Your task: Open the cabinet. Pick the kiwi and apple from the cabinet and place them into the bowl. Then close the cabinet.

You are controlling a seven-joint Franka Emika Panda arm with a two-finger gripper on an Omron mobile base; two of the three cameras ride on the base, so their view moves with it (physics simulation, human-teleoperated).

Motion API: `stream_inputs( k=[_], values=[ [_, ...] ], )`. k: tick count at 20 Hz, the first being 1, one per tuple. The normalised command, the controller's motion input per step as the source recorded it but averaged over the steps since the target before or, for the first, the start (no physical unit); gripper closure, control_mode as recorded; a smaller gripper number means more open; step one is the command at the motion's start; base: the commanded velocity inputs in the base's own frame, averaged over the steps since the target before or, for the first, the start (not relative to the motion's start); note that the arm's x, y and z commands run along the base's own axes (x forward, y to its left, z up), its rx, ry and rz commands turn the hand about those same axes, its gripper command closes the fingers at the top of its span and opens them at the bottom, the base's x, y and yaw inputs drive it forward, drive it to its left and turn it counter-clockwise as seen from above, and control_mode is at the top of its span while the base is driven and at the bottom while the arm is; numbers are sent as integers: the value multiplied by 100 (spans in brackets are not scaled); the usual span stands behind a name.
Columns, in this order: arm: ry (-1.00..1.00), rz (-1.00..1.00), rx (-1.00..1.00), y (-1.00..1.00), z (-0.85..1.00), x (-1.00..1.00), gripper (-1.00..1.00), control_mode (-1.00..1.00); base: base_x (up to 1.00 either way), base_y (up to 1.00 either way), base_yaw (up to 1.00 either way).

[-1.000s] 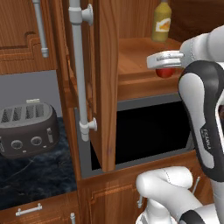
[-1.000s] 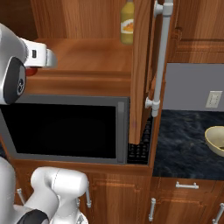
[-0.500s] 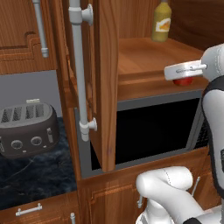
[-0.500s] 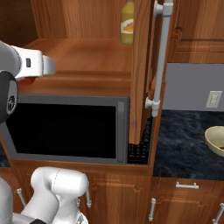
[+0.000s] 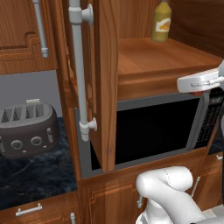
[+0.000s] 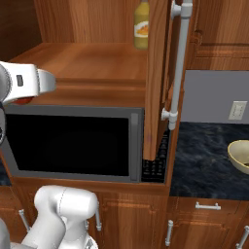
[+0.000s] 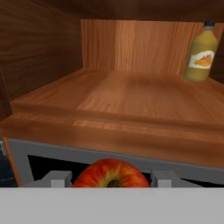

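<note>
The apple is held between the fingers of the gripper, spread to its width, just outside the open cabinet; it is best carried level past the door edge, then lowered gently into the bowl on the counter well apart.

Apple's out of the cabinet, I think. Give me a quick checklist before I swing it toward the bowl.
1. Apple held in the claw: ok, it sits between the two fingertips in the hand view.
2. Apple clear of the cabinet shelf: ok, it hangs in front of the shelf edge, over the microwave.
3. Cabinet door on the way to the bowl: not ok, it stands open between claw and bowl.
4. Bowl ready: cannot tell, just its rim shows at the right base view's edge.
5. Kiwi located: cannot tell.
6. Yellow bottle undisturbed: ok, upright at the back of the shelf.
</note>
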Motion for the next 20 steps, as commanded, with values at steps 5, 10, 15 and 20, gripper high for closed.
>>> stream_inputs(
  k=[5, 10, 15, 20],
  values=[
    [-1, 0, -1, -2, -2, -12, 100, -100, 0, 0, 0],
    [0, 0, 0, 0, 0, -3, 100, -100, 0, 0, 0],
    [0, 0, 0, 0, 0, 0, 100, -100, 0, 0, 0],
    [0, 0, 0, 0, 0, 0, 100, 100, -19, 0, 0]
  ],
)
